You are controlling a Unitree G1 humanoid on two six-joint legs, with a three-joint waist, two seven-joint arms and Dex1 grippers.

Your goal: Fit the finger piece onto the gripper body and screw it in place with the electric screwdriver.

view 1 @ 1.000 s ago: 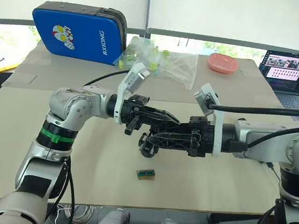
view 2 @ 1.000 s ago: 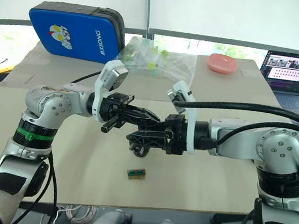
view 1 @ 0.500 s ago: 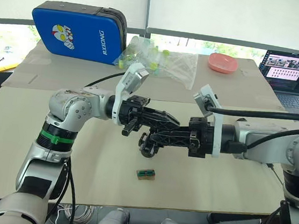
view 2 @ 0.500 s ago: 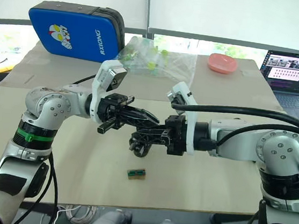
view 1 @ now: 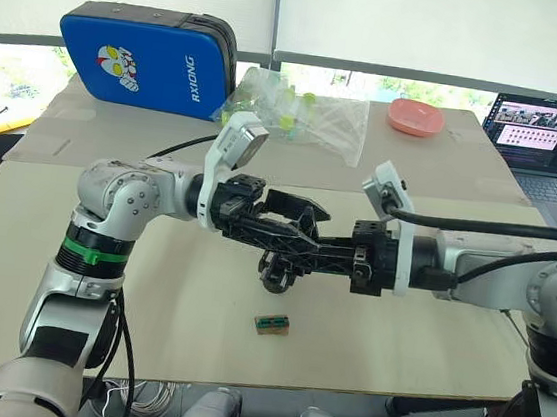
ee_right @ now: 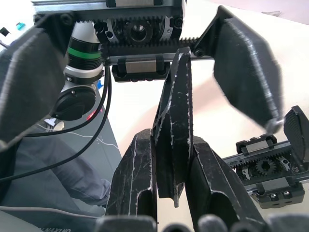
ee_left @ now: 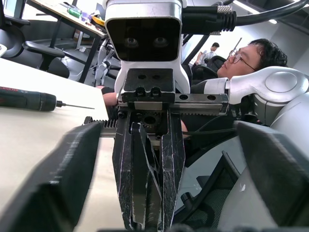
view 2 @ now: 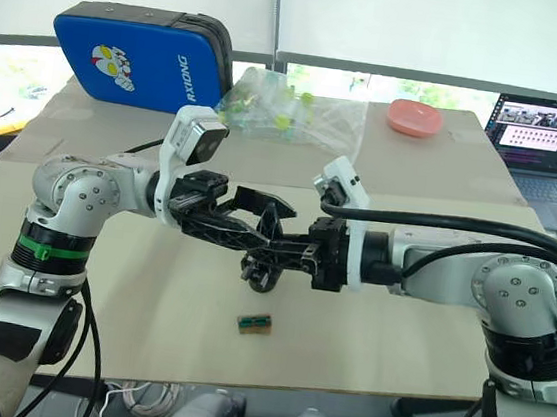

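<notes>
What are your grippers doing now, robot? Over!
Right gripper shut on finger piece. Left gripper open, spread around it. Gripper body on table beneath, finger piece not fitted. Green block apart.

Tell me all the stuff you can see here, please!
table: 1, beige, under everything
case: 1, blue, far left
plastic bag: 1, clear, beside the case
dish: 1, pink, far side
laptop: 1, dark, far right
small block: 1, green-brown, near edge
electric screwdriver: 1, dark, lying on table
gripper body: 1, black, below the grippers
finger piece: 1, black, in right gripper
person: 1, beyond the table
left gripper: black, open
right gripper: black, shut on finger piece
</notes>
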